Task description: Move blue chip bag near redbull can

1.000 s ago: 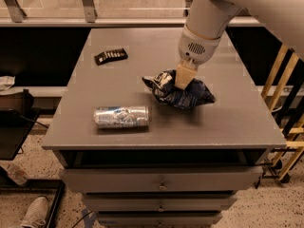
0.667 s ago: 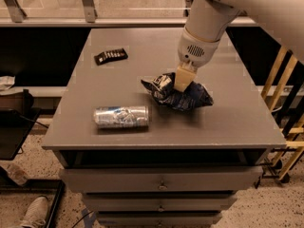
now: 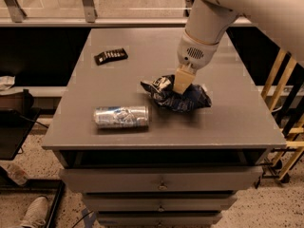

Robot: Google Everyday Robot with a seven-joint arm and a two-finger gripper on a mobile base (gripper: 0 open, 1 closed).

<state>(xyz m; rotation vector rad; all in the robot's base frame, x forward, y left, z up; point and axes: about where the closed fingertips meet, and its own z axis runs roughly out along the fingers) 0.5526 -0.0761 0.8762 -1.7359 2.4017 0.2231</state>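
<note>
The blue chip bag (image 3: pixel 191 101) lies crumpled on the grey cabinet top (image 3: pixel 156 46), right of centre. My gripper (image 3: pixel 180 90) comes down from the upper right and is opening at the bag's top, near its left end. The redbull can (image 3: pixel 121 117) lies on its side near the front edge, left of the bag, with a small gap between the can's right end and the bag's left tip.
A flat black packet (image 3: pixel 110 56) lies at the back left of the top. Drawers (image 3: pixel 161 180) sit below the front edge. A yellow wooden frame (image 3: pixel 280 122) stands to the right. A shoe (image 3: pixel 33 213) is on the floor at the lower left.
My gripper and the chip bag have hardly moved. The can and the black packet have not moved.
</note>
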